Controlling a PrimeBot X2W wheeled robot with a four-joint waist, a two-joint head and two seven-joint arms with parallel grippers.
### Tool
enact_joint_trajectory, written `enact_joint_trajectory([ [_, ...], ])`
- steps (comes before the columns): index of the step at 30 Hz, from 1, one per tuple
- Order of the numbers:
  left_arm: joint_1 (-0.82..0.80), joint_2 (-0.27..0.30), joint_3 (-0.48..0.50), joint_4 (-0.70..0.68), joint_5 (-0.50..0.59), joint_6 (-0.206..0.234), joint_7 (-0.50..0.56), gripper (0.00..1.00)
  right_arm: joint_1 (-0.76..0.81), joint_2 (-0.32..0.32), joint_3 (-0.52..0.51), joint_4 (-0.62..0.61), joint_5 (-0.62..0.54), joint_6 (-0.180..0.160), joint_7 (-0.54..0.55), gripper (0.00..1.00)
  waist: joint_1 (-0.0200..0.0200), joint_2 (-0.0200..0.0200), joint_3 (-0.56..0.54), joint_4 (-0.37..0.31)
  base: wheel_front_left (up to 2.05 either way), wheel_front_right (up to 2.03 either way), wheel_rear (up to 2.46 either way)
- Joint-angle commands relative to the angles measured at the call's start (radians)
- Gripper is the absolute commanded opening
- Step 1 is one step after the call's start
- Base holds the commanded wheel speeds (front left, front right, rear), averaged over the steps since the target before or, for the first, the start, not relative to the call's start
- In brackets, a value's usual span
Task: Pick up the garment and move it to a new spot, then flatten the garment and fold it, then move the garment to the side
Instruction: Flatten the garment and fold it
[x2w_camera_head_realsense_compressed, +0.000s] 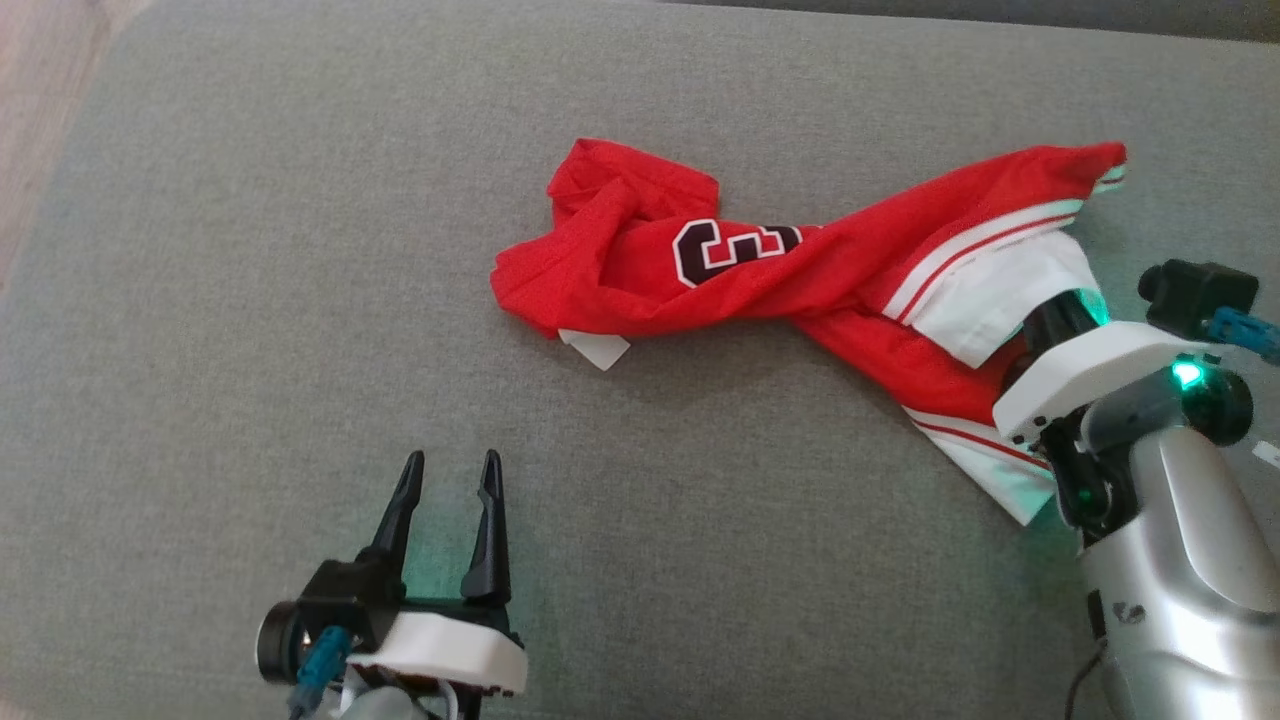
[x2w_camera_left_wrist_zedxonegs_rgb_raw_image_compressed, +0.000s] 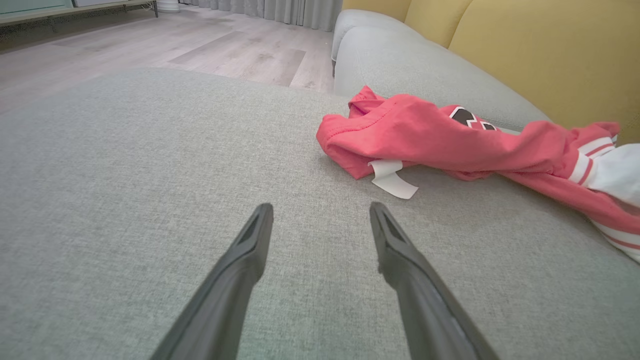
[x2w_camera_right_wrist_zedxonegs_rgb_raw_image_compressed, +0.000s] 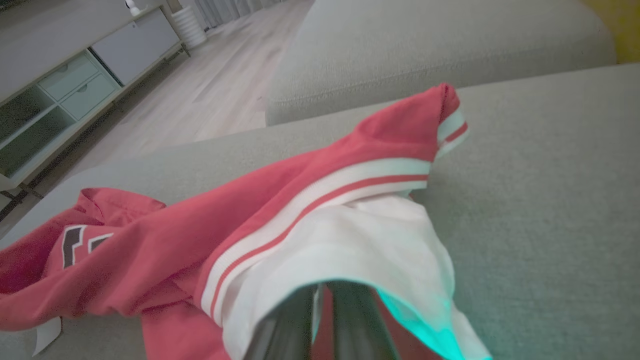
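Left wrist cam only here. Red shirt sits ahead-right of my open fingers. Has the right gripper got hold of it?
Observer: Yes, the right gripper is shut on the garment; white cloth drapes over its fingers.
Operator: Which part?
Observer: The white panel beside the striped band, at the garment's right end in the head view.
Operator: Left gripper clear of the cloth?
Observer: From above, the left gripper stands open over the grey cushion, apart from the garment and nearer the robot than the white tag.
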Motion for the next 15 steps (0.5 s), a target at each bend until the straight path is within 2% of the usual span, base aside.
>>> enact_joint_trajectory([
  [1,-0.025,0.004,0.031,-0.022,0.003,0.002,-0.009,1.00,-0.025,0.005,0.023,-0.040,-0.011,0.007,-0.017,0.00,-0.0001,0.0000,-0.004,-0.004,0.00,0.00,0.00],
  [7,-0.015,0.010,0.037,-0.024,0.000,0.007,-0.010,1.00,0.054,0.008,0.026,-0.162,-0.020,0.007,-0.058,0.00,-0.0001,0.0000,-0.034,-0.039,0.00,0.00,0.00],
  [15,0.006,0.028,0.045,-0.037,-0.006,0.015,-0.007,1.00,0.307,0.032,-0.013,-0.453,-0.029,0.007,0.024,0.00,-0.0001,0.0000,-0.083,-0.105,0.00,0.00,0.00],
])
